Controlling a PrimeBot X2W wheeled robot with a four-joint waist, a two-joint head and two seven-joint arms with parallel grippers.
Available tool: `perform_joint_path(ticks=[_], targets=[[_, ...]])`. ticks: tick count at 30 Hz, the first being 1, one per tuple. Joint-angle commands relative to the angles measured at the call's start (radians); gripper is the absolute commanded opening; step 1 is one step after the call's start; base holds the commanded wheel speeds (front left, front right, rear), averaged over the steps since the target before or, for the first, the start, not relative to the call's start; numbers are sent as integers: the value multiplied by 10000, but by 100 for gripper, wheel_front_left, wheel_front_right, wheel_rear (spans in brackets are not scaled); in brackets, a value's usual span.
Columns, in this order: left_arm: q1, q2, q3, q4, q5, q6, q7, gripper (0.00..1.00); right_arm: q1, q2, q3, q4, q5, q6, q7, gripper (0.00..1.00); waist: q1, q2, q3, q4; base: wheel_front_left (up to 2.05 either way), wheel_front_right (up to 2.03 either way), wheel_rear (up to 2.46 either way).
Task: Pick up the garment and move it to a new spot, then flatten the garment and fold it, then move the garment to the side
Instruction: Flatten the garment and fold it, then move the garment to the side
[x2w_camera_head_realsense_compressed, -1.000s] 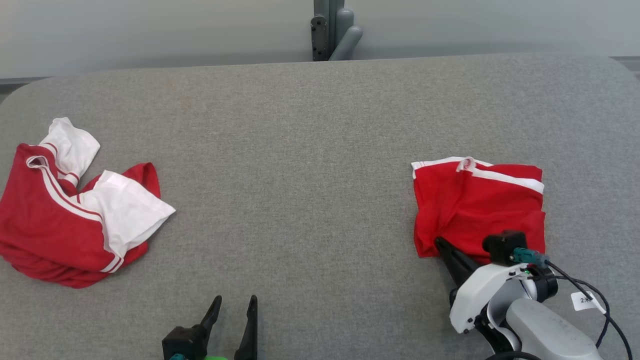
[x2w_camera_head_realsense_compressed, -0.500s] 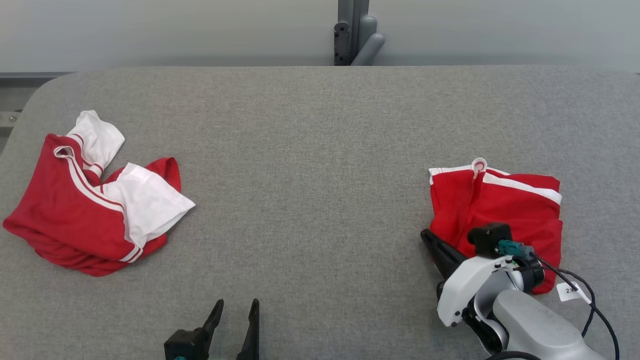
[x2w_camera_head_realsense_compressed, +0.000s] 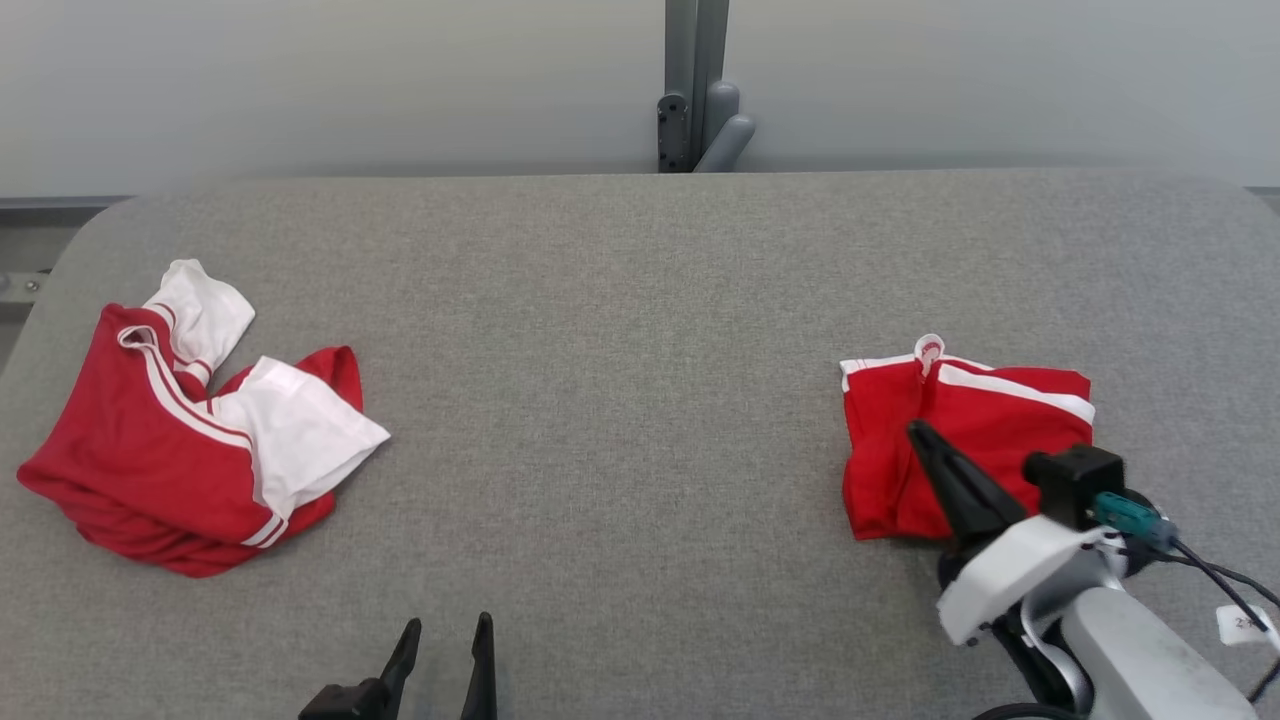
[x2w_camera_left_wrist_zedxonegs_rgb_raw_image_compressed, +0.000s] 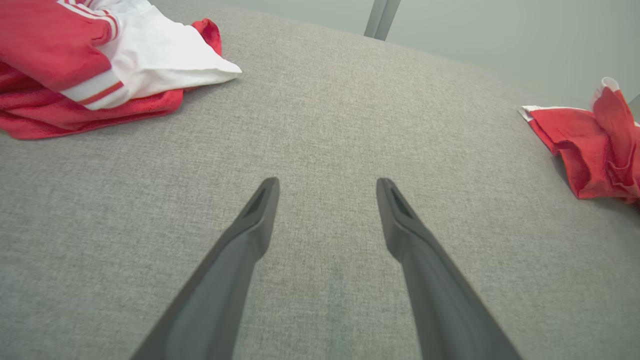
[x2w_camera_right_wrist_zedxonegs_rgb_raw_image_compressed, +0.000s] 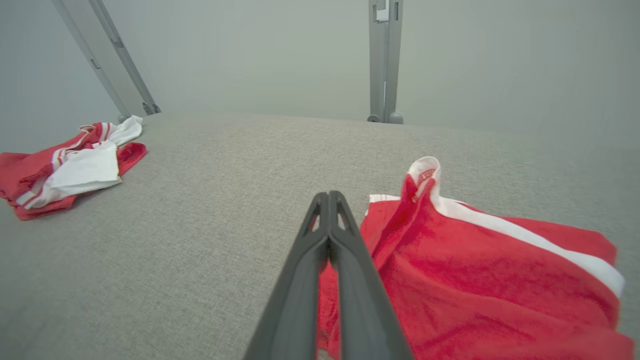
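Noting my right claw (x2w_camera_head_realsense_compressed: 914, 430) closed, fingers pressed together with no cloth between them, tip over the near-left part of the folded red garment (x2w_camera_head_realsense_compressed: 1015, 425). It lies on the right side of the grey bench (x2w_camera_head_realsense_compressed: 640, 330), long axis left to right, white-striped edge on the far side. My left claw (x2w_camera_head_realsense_compressed: 447, 627) hangs open over bare bench. At far left, a crumpled red-and-white garment (x2w_camera_head_realsense_compressed: 150, 440).

Head high, facing down; wrists low; all share folded garment (x2w_camera_head_realsense_compressed: 1005, 412).
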Motion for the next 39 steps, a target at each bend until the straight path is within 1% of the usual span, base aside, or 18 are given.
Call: perform_joint_path(ticks=[1, 2, 6, 8, 9, 14, 17, 20, 23, 27, 30, 33, 36, 38, 39], targets=[[193, 6, 156, -112, 105, 17, -32, 100, 573, -140, -602, -414, -436, -7, -11, 97, 0, 2, -224, -180, 0, 0, 0], [251, -4, 235, -177, 133, 13, -32, 100, 901, -127, -1005, -693, -674, -6, -11, 100, 0, 2, -271, -231, 0, 0, 0], [472, -57, 555, -488, 323, -34, -32, 100, 2089, -62, -2809, -1626, -1715, -7, -12, 100, 0, 2, -398, -448, 0, 0, 0], [554, -94, 731, -631, 466, -89, -32, 100, 2699, 200, -3658, -1969, -2155, -6, -12, 100, 0, 2, -451, -535, 0, 0, 0], [554, -94, 731, -631, 466, -89, -32, 100, 2699, 200, -3658, -1969, -2155, -6, -12, 100, 0, 2, -451, -535, 0, 0, 0], [834, -225, 1195, -900, 810, -208, -32, 100, 4053, 774, -5633, -2487, -3117, -8, -12, 100, 0, 2, -604, -734, 0, 0, 0], [1004, -275, 1471, -1093, 1119, -313, -32, 100, 4702, 1149, -6535, -2668, -3639, -8, -14, 100, 0, 2, -657, -830, 0, 0, 0], [1193, -303, 1774, -1256, 1425, -474, -32, 100, 5155, 1489, -7137, -2783, -4053, -8, -13, 100, 0, 2, -673, -928, 0, 0, 0], [1363, -346, 1990, -1393, 1656, -636, -32, 100, 5432, 1703, -7418, -2844, -4392, -8, -13, 100, 0, 2, -666, -975, 0, 0, 0], [1443, -362, 2252, -1489, 1845, -774, -32, 100, 5560, 1833, -7519, -2862, -4445, -8, -13, 100, 0, 2, -650, -929, 0, 0, 0], [1414, -373, 2343, -1484, 1781, -839, -32, 100, 5469, 1883, -7471, -2798, -4373, -8, -13, 100, 0, 2, -624, -852, 0, 0, 0], [1378, -375, 2303, -1518, 1650, -771, -32, 100, 5163, 2034, -7377, -2380, -3667, -6, -15, 100, 0, 2, -592, -780, 0, 0, 0], [1376, -374, 2223, -1565, 1538, -671, -32, 100, 4485, 1783, -6965, -1779, -2513, -9, -10, 100, 0, 2, -496, -787, 0, 0, 0], [1345, -375, 2094, -1596, 1520, -624, -32, 100, 3752, 1467, -6744, -1497, -1343, -11, 550, 100, 0, 2, -415, -789, 0, 0, 0], [1305, -374, 2043, -1603, 1517, -610, -32, 100, 3468, 1277, -6541, -1384, -854, -6, 1151, 100, 0, 2, -371, -785, 0, 0, 0]])
